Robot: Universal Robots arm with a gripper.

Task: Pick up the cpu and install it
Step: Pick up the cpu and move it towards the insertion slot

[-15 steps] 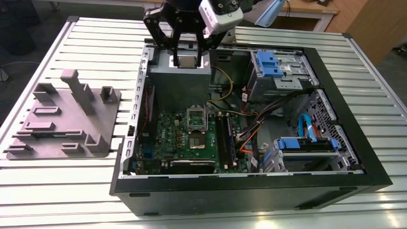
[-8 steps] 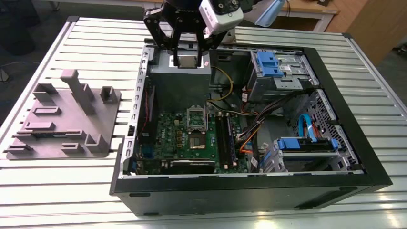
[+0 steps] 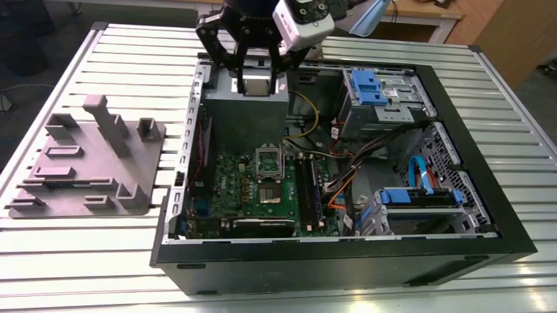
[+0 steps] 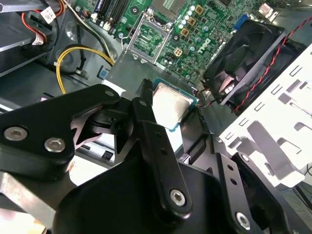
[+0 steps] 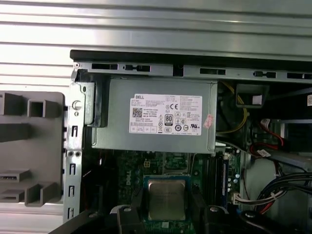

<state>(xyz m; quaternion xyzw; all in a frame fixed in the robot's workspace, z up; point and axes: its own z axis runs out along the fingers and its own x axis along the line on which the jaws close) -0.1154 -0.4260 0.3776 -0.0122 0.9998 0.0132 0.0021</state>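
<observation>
The cpu (image 3: pixel 255 83) is a small square chip with a silvery metal top, and my gripper (image 3: pixel 255 78) is shut on it by two opposite edges. It hangs in the air above the far end of the open computer case (image 3: pixel 487 215), over the grey power supply (image 3: pixel 245 117). In both wrist views the cpu (image 4: pixel 170 105) (image 5: pixel 166 197) lies flat between the black fingers (image 5: pixel 135 202). On the green motherboard (image 3: pixel 235 189) the cpu socket (image 3: pixel 268 193) stands uncovered, its metal frame (image 3: pixel 268 160) swung up. The socket (image 4: pixel 148 39) lies nearer than the chip in the exterior view.
A grey fixture plate (image 3: pixel 87 163) with upright blocks lies on the slatted table at the exterior view's left. Inside the case are black memory sticks (image 3: pixel 309 189), drive cages with blue clips (image 3: pixel 374 88), orange and yellow cables (image 3: pixel 335 195) and a black fan (image 4: pixel 243 58).
</observation>
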